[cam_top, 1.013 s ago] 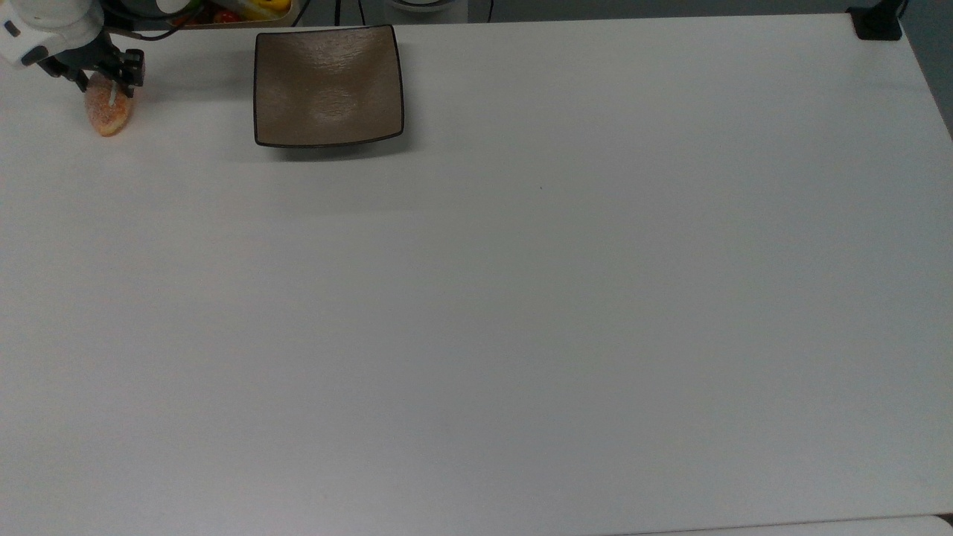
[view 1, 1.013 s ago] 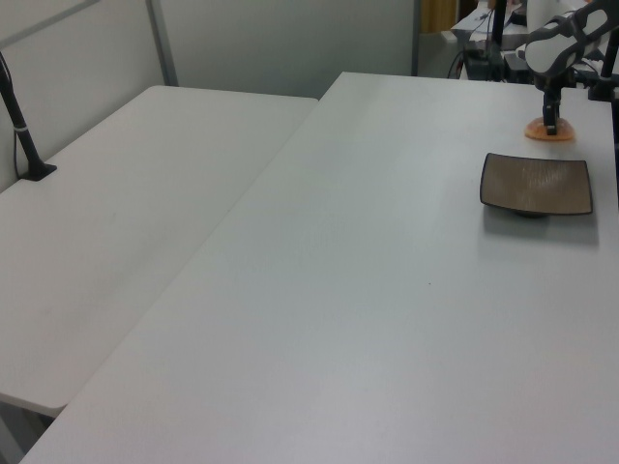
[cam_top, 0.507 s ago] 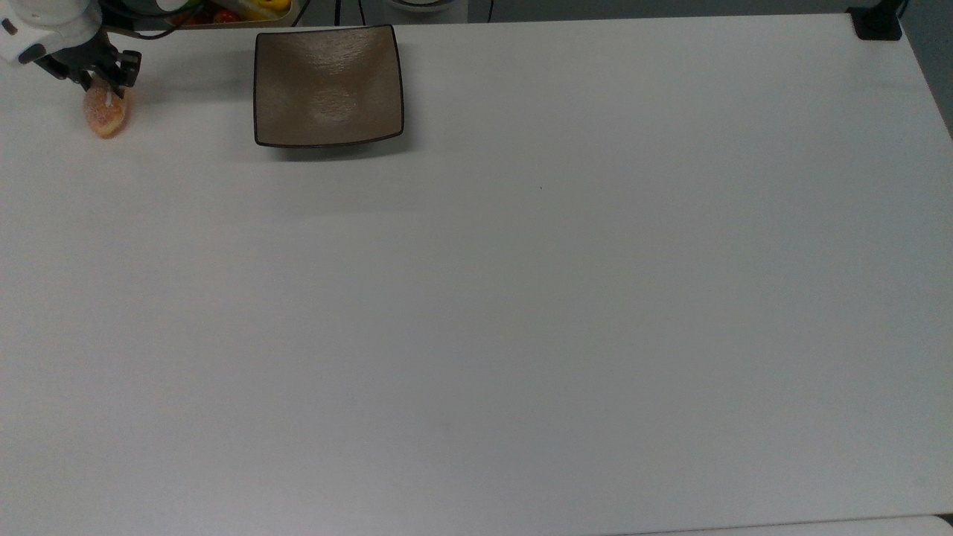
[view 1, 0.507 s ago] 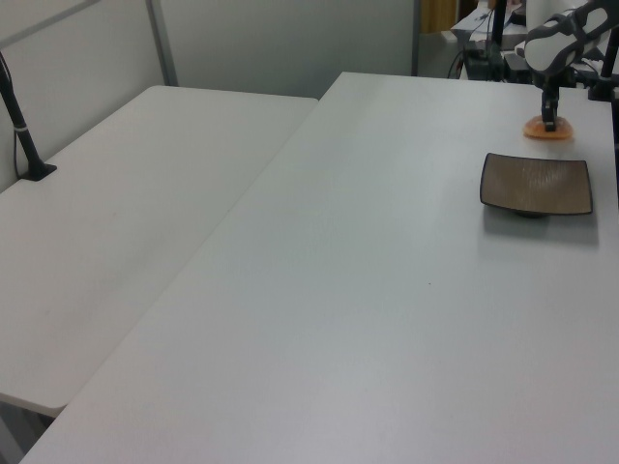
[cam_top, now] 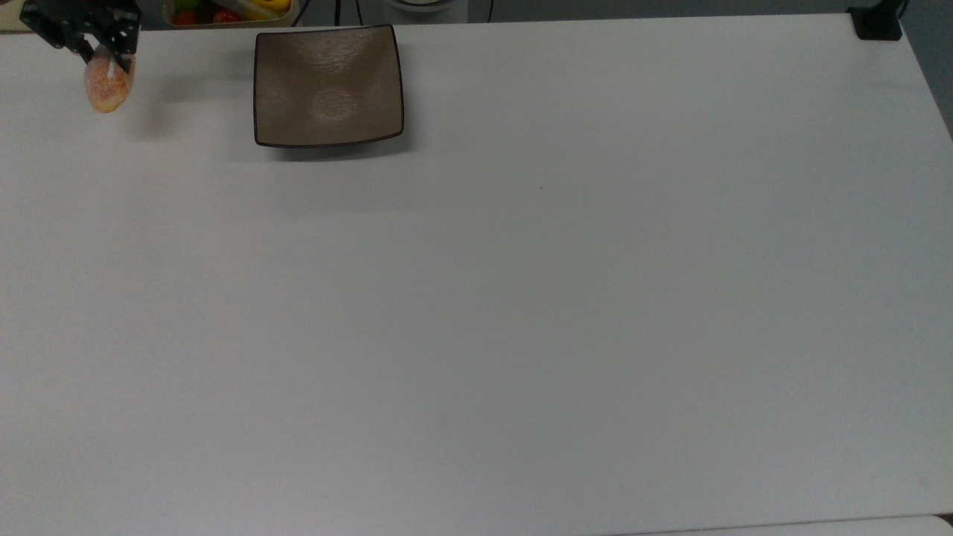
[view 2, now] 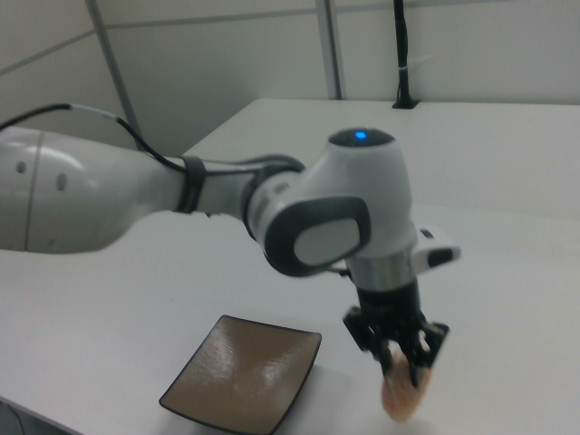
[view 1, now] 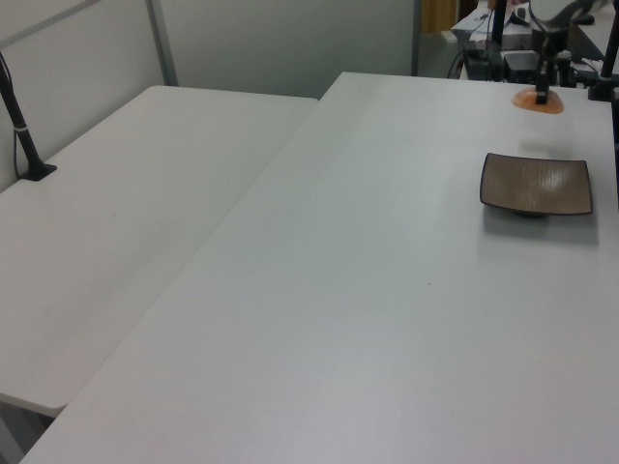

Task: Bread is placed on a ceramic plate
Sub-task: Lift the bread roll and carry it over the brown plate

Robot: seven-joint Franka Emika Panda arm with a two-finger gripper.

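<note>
Here, bread in jaws, near table edge

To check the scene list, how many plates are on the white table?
1. The ceramic plate lies near the table's far edge in the top view, right of the bread held by the hand.

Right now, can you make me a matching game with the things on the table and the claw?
Things:
1. bread
2. ceramic plate
3. claw
4. table

States:
A. white and wide
B. brown, square, nothing on it
C. black, gripping something
D. orange, held up in the air

Pairs: 1-D, 2-B, 3-C, 4-A
</note>
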